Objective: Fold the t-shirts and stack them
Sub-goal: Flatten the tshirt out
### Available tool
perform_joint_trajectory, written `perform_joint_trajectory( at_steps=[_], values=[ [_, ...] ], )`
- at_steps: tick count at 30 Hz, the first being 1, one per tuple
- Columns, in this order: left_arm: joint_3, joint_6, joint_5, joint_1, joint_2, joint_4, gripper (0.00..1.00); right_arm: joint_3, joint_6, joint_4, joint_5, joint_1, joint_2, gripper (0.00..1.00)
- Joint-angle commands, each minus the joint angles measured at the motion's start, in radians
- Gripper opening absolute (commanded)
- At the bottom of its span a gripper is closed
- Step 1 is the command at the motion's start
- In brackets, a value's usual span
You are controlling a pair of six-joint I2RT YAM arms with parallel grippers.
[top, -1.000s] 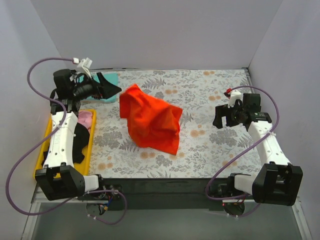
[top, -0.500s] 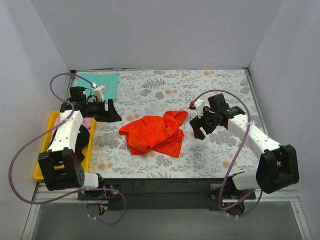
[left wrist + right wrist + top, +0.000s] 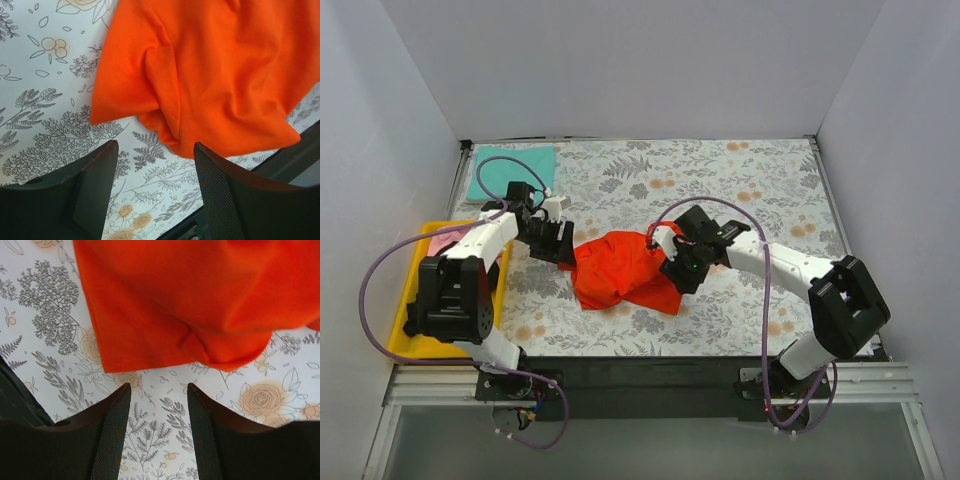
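Note:
The orange-red t-shirt (image 3: 620, 270) lies crumpled on the grey floral cloth (image 3: 760, 180) near the table's front middle. My left gripper (image 3: 563, 248) is open at the shirt's left edge; in the left wrist view the shirt (image 3: 210, 70) lies just beyond the empty fingertips (image 3: 107, 155). My right gripper (image 3: 675, 268) is open at the shirt's right edge; the right wrist view shows the shirt (image 3: 190, 300) just ahead of the open fingers (image 3: 120, 405). A teal t-shirt (image 3: 512, 170) lies folded at the back left. A pink shirt (image 3: 445, 240) shows in the tray. The black shirt is hidden.
A yellow tray (image 3: 405, 330) stands at the left edge, mostly covered by my left arm. White walls close in the back and both sides. The table's dark front edge (image 3: 650, 365) runs just below the shirt.
The orange-red shirt was in the air a second ago, then dropped into a low crumpled heap. Both grippers have moved inward and down to the shirt's left and right edges.

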Motion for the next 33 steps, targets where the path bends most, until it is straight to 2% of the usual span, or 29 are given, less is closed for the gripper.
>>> perform_joint_trajectory(
  at_steps=[1, 10, 13, 14, 15, 17, 18, 19, 21, 22, 29, 33],
  values=[
    [0.001, -0.024, -0.084, -0.02, 0.012, 0.052, 0.61, -0.019, -0.017, 0.065, 0.085, 0.097, 0.006, 0.55],
    [0.017, -0.043, -0.246, -0.109, 0.1, 0.101, 0.6, -0.018, -0.047, 0.099, 0.128, 0.219, 0.095, 0.55],
    [0.011, -0.058, -0.294, -0.118, 0.118, 0.123, 0.56, -0.039, -0.047, 0.13, 0.168, 0.234, 0.116, 0.52],
    [0.011, -0.06, -0.306, -0.117, 0.121, 0.127, 0.54, -0.044, -0.047, 0.131, 0.181, 0.237, 0.123, 0.45],
    [0.01, -0.063, -0.318, -0.117, 0.124, 0.135, 0.48, -0.051, -0.049, 0.134, 0.191, 0.237, 0.127, 0.4],
    [0.004, -0.064, -0.343, -0.117, 0.134, 0.138, 0.39, -0.084, -0.06, 0.145, 0.234, 0.237, 0.127, 0.22],
    [0.002, -0.064, -0.349, -0.117, 0.137, 0.144, 0.31, -0.099, -0.064, 0.151, 0.279, 0.236, 0.123, 0.03],
    [0.002, -0.061, -0.357, -0.117, 0.141, 0.143, 0.28, -0.114, -0.066, 0.157, 0.298, 0.236, 0.117, 0.01],
    [0.008, -0.054, -0.384, -0.115, 0.144, 0.138, 0.15, -0.16, -0.08, 0.157, 0.306, 0.214, 0.075, 0.01],
    [0.013, -0.046, -0.395, -0.112, 0.146, 0.138, 0.0, -0.174, -0.084, 0.151, 0.31, 0.203, 0.054, 0.01],
    [0.039, 0.049, -0.45, -0.023, 0.106, 0.095, 0.0, -0.285, -0.221, 0.033, 0.327, 0.058, -0.197, 0.01],
    [0.034, 0.104, -0.484, 0.037, 0.078, 0.069, 0.0, -0.323, -0.32, -0.066, 0.34, -0.024, -0.288, 0.01]
  ],
)
